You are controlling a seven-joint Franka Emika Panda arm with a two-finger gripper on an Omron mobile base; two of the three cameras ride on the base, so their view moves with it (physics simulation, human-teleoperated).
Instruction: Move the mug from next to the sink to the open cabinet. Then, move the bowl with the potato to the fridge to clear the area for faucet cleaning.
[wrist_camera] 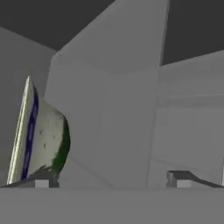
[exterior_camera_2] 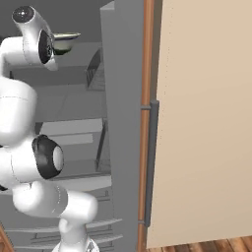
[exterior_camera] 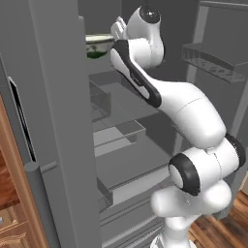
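Note:
The bowl (exterior_camera: 99, 44), white outside with a blue band and a green base, rests on an upper shelf inside the open grey fridge (exterior_camera: 127, 160). The right base view shows the bowl (exterior_camera_2: 66, 39) just past the white hand. In the hand view my gripper (wrist_camera: 111, 180) is open, its fingertips (wrist_camera: 42, 182) spread wide apart. There the bowl (wrist_camera: 48, 135) appears rolled on its side at the left, right by the left fingertip and outside the gap. The potato is hidden. The mug, sink and faucet are out of view.
Grey shelves and a drawer (exterior_camera: 121, 133) step down below the bowl. Clear door bins (exterior_camera: 213, 63) hang on the open door at the right. A beige panel (exterior_camera_2: 206, 123) with a long grey bar handle (exterior_camera_2: 152, 162) stands right of the fridge wall (exterior_camera_2: 120, 98).

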